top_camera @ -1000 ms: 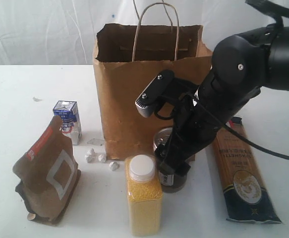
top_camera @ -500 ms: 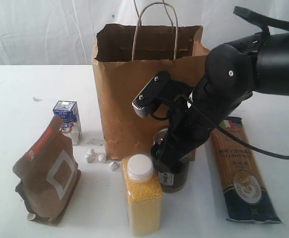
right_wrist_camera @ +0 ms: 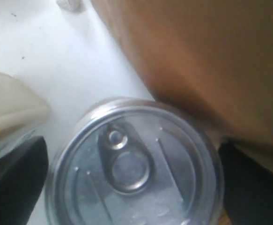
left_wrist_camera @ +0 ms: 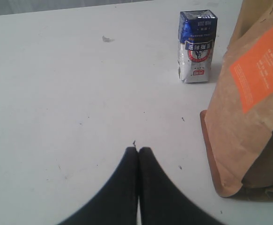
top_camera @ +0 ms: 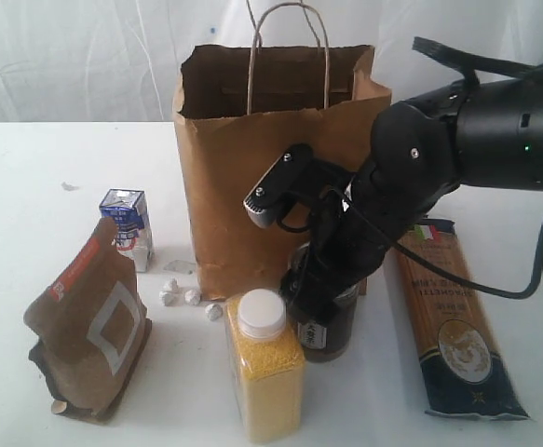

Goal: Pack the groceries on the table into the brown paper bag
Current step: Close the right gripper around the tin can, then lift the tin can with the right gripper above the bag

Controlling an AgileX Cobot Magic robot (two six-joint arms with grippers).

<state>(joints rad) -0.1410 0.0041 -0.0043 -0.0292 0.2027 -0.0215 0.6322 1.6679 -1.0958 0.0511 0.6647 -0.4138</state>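
Observation:
The dark can (top_camera: pixel 329 333) with a silver pull-tab lid (right_wrist_camera: pixel 136 164) stands on the table (top_camera: pixel 29 177) in front of the brown paper bag (top_camera: pixel 252 168). My right gripper (right_wrist_camera: pixel 134 187) is lowered over it, open, with one finger close on each side of the can. The yellow-grain bottle (top_camera: pixel 264 368) stands just left of the can. The brown pouch (top_camera: pixel 89 326) and the blue-white carton (top_camera: pixel 127 223) are at the left, the long pasta pack (top_camera: pixel 453 321) at the right. My left gripper (left_wrist_camera: pixel 137 152) is shut and empty over bare table, near the pouch (left_wrist_camera: pixel 253 108) and carton (left_wrist_camera: pixel 197 47).
A few small white crumpled bits (top_camera: pixel 183 296) lie on the table between the carton and the bag. The bag stands upright and open at the top, its wall (right_wrist_camera: pixel 197 56) right beside the can. The right arm hides part of the bag's front.
The right arm has swung left and lower, bringing its gripper further down around the can. The bottle has shifted slightly left. The other groceries have not moved.

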